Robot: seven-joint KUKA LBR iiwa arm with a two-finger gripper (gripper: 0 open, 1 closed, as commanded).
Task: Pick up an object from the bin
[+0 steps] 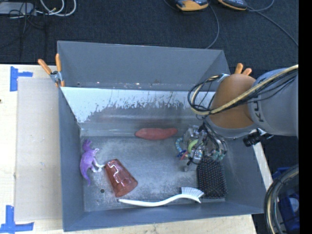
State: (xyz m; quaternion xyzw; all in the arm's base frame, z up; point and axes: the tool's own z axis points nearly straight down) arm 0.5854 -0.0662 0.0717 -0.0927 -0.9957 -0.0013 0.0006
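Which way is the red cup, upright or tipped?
Tipped: the red cup lies on its side on the bin floor, beside the purple toy.

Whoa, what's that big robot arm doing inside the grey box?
The robot arm's gripper is down low in the right part of the grey bin, right next to a black bristly pad, with a white brush nearby. I can't tell if it has grabbed anything. A red cup, a purple toy animal and a long reddish lump lie farther off, untouched.
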